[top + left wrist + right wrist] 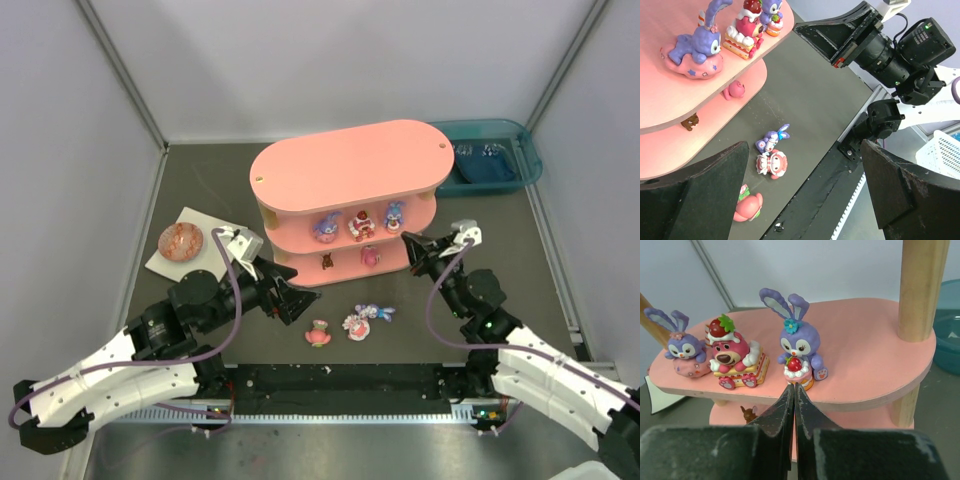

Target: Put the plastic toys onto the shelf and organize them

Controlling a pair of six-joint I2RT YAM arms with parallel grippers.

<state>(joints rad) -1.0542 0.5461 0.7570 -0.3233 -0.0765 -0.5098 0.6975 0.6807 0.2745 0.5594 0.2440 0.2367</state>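
Plastic toys (799, 347) — left fingers (700, 195) wide, empty; right fingers (782, 412) together

The left arm (120, 365) reaches from the near edge of the desk (200, 180) toward its middle, the left jaws spread wide apart. The right arm (540, 365) stretches inward from the near edge, the right jaws pressed together, tips touching.
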